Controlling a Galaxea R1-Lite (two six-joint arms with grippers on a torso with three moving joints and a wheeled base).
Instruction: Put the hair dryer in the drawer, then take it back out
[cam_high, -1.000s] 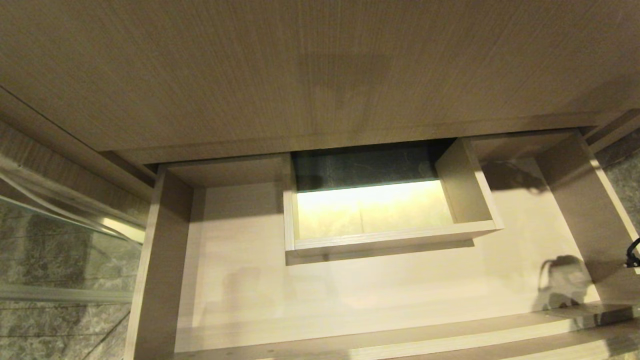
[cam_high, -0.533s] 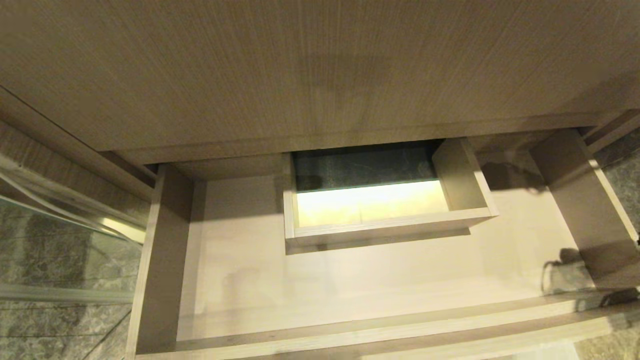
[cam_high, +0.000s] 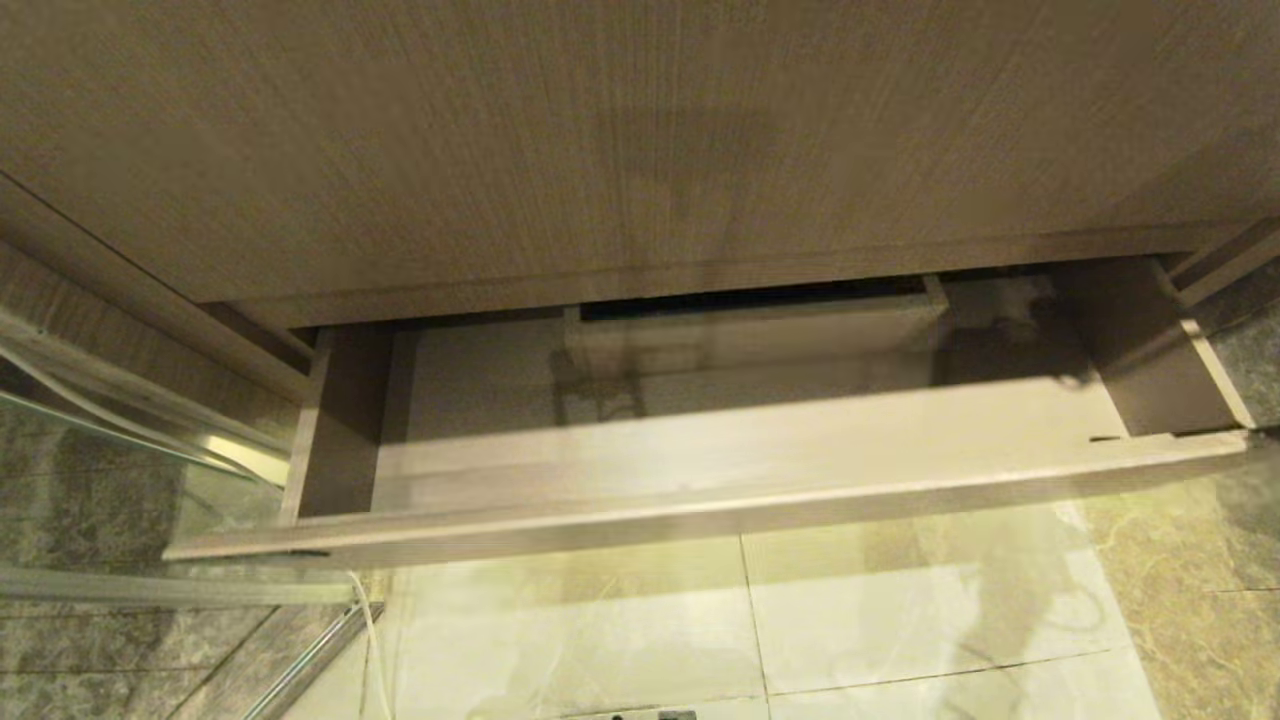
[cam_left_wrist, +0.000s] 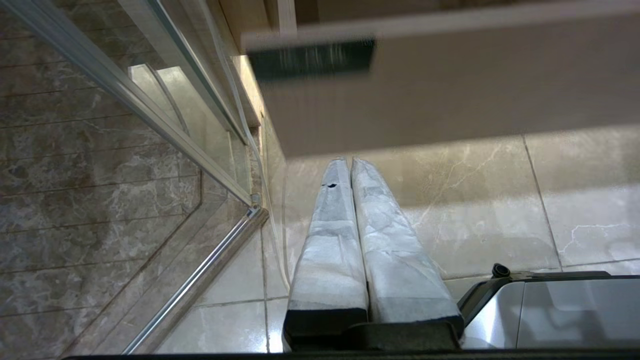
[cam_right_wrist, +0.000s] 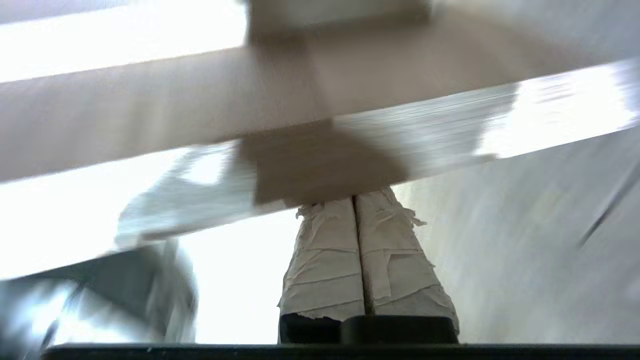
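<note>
The drawer (cam_high: 700, 470) stands only partly open under the wood-grain counter (cam_high: 600, 140), its flat front running from nine o'clock to three o'clock across the head view, and no hair dryer can be made out inside it. The right hand (cam_right_wrist: 356, 200) has its fingers pressed together with nothing between them, tips against the blurred drawer front. The left hand (cam_left_wrist: 350, 162), fingers likewise together and holding nothing, hangs over the tiled floor (cam_left_wrist: 500, 200) below the drawer's dark label (cam_left_wrist: 310, 59).

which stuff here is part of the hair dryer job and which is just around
Part of the job:
- drawer, partly open
- right gripper, shut, empty, at the drawer's front
- hair dryer: not visible

Just around:
- left gripper, shut, low over the floor tiles
- glass panel
</note>
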